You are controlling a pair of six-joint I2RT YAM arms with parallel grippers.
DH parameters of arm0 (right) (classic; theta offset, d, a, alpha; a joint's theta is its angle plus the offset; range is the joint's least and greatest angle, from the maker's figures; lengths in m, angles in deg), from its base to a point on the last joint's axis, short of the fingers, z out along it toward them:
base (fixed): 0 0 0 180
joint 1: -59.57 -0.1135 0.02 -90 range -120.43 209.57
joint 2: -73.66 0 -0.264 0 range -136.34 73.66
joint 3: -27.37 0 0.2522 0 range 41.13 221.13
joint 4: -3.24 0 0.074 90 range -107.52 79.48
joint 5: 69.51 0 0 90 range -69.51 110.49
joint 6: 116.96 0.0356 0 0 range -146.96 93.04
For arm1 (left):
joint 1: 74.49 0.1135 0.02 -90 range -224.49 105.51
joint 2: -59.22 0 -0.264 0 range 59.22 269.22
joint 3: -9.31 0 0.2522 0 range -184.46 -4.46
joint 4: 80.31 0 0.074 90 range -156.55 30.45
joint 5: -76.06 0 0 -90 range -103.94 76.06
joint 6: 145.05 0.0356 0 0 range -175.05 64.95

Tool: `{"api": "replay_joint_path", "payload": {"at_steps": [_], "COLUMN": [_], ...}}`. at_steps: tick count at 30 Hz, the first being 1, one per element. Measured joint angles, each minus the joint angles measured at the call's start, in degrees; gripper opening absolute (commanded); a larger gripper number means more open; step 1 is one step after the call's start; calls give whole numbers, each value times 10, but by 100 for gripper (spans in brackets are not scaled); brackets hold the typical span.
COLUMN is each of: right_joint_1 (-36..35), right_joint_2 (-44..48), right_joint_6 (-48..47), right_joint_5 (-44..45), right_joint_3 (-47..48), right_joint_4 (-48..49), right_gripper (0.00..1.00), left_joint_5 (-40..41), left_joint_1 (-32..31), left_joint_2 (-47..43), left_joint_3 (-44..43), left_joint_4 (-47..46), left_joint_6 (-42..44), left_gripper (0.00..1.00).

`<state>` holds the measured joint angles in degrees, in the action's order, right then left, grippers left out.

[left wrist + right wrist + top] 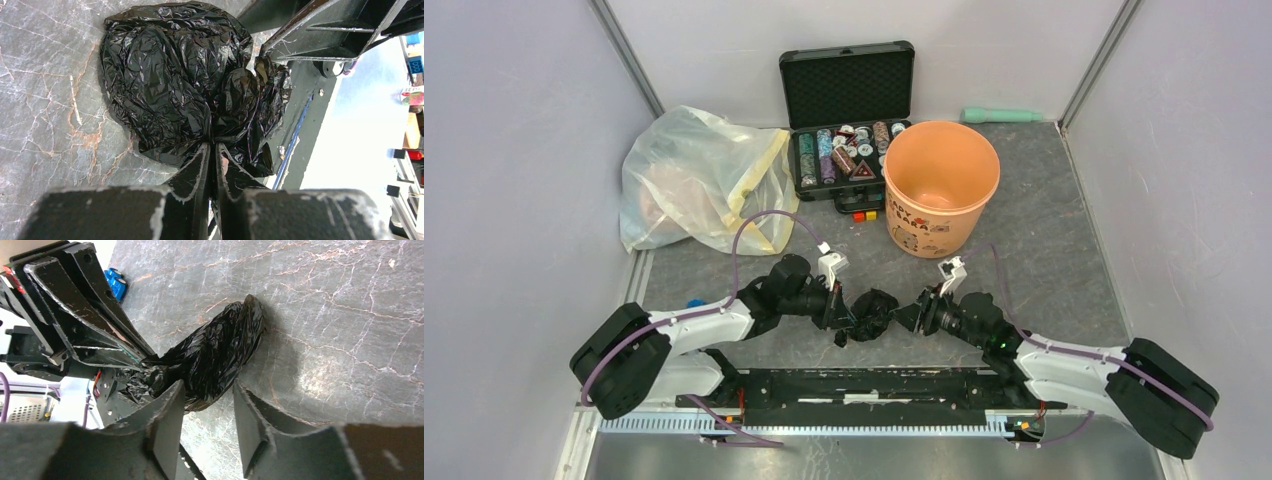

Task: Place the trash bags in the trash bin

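The black trash bag (872,314) lies crumpled on the grey table between my two grippers, near the front. My left gripper (842,318) is shut on the bag's near edge; in the left wrist view the bag (175,85) bulges just beyond my closed gripper (212,146). My right gripper (914,312) is open and empty, right beside the bag's other side; in the right wrist view the bag (215,357) lies just ahead of that gripper (207,386). The peach-orange trash bin (939,185) stands upright at the back, right of centre, its mouth open.
A big translucent yellowish bag (694,180) lies at the back left. An open black case of chips (844,135) stands behind and left of the bin. A green tube (1002,115) lies at the back wall. A small blue object (116,282) sits just behind my left forearm.
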<state>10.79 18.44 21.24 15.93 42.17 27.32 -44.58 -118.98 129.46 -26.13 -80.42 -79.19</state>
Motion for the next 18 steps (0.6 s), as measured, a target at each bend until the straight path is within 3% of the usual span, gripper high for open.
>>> {"api": "replay_joint_path", "payload": {"at_steps": [2,6,8,10,12,14,18], "right_joint_1": [0,0,0,0,0,0,-2], "right_joint_2": [-9,-47,-64,-67,-57,-33,46], "right_joint_6": [0,0,-1,-2,-7,-12,-29], "right_joint_5": [2,3,2,2,7,20,69], "right_joint_3": [0,2,2,2,2,2,1], "right_joint_4": [5,13,17,18,14,-1,-50], "right_gripper": [45,23,11,0,0,0,0], "left_joint_5": [-1,-1,-2,-5,-5,-3,6], "left_joint_1": [0,-2,-4,-4,-4,-4,-4], "left_joint_2": [0,5,7,7,6,3,-14], "left_joint_3": [0,0,0,0,0,1,9], "left_joint_4": [0,-1,-1,-2,-2,-2,-2], "left_joint_6": [0,0,0,0,1,2,2], "left_gripper": [11,13,26,47,63,71,76]}}
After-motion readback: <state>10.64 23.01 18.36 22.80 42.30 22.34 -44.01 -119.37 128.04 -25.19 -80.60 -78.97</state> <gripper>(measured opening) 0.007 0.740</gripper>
